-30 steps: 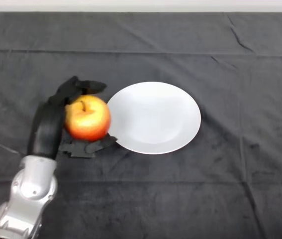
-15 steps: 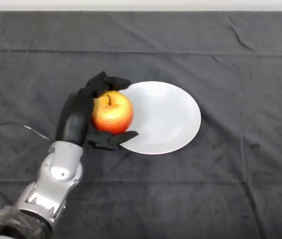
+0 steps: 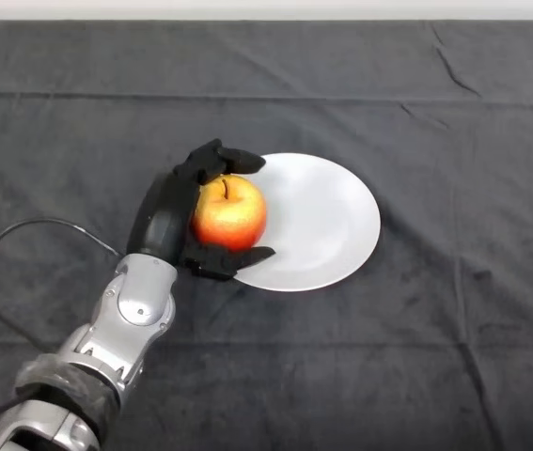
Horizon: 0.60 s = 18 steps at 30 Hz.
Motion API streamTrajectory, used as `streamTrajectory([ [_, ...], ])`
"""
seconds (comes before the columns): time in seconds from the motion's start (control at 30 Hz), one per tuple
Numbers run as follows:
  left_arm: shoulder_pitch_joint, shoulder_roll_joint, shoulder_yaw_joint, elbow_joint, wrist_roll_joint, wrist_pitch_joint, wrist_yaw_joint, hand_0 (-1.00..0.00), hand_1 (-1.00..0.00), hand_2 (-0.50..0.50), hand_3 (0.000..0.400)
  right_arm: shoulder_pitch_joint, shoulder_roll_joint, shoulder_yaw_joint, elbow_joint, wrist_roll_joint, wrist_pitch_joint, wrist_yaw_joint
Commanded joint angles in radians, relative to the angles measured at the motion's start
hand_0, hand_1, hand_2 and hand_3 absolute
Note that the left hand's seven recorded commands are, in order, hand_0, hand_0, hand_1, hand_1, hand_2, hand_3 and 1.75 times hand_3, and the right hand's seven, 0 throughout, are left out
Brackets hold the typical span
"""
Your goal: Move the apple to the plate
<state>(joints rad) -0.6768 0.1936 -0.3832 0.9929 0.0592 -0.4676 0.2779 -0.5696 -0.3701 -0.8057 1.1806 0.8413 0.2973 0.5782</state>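
A red and yellow apple (image 3: 230, 213) is held in my left hand (image 3: 167, 216), stem up, over the left edge of a white round plate (image 3: 322, 221). The hand's fingers curl over the apple's far side and the thumb wraps under its near side. The silver-grey arm comes in from the lower left. The plate lies flat on the dark cloth at the middle of the table, with nothing else on it.
A dark cloth (image 3: 435, 357) covers the whole table, with creases at the back right. The table's pale far edge (image 3: 266, 9) runs along the top of the view.
My hand has carried the apple to the right, from the cloth left of the plate to over the plate's left edge. The plate has not moved.
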Motion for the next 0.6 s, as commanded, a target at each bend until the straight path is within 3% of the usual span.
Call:
streamTrajectory([
  [0.03,-0.074,-0.008,-0.019,0.039,-0.019,-0.028,-0.001,-1.00,-1.00,0.00,0.400,-0.008,-0.015,-0.0061,0.009,-0.0034,-0.001,-0.0128],
  [0.57,-0.115,-0.033,-0.073,0.147,-0.063,-0.057,-0.011,-1.00,-1.00,0.00,0.400,-0.011,-0.018,-0.0077,0.017,-0.0031,-0.002,-0.0082],
  [0.6,-0.116,-0.033,-0.077,0.151,-0.064,-0.058,-0.013,-0.80,-1.00,0.10,0.400,-0.011,-0.018,-0.0078,0.018,-0.0031,-0.002,-0.0079],
])
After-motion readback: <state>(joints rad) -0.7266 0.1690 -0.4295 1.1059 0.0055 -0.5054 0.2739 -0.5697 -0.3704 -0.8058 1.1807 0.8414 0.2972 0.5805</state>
